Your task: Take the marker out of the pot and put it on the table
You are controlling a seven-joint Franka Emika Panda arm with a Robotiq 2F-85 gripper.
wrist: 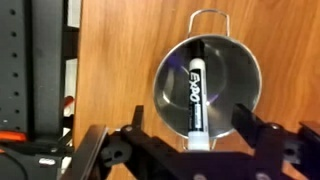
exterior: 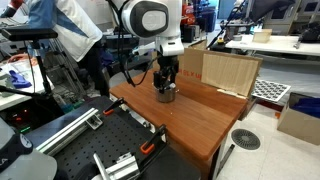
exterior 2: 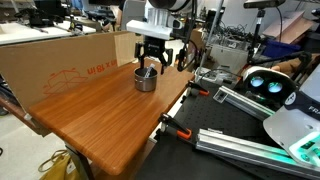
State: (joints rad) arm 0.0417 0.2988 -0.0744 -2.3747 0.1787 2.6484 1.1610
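The shiny silver pot (wrist: 205, 85) stands on the reddish-brown table (wrist: 120, 60), its wire handle pointing to the top of the wrist view. The dark marker (wrist: 195, 90) with a white end lies inside it, leaning across from rim to rim. My gripper (wrist: 190, 125) hangs open just above the pot, its two black fingers at either side of the marker's white end. In both exterior views the gripper (exterior: 166, 84) (exterior 2: 149, 66) sits right over the pot (exterior: 166, 94) (exterior 2: 146, 79) near the table's far part.
A cardboard box (exterior 2: 70, 60) stands along the table's back edge and shows at the table's end too (exterior: 230, 72). A black perforated bench with clamps flanks one side of the table (exterior: 90, 140) (exterior 2: 250, 130). A person (exterior: 75, 30) stands behind.
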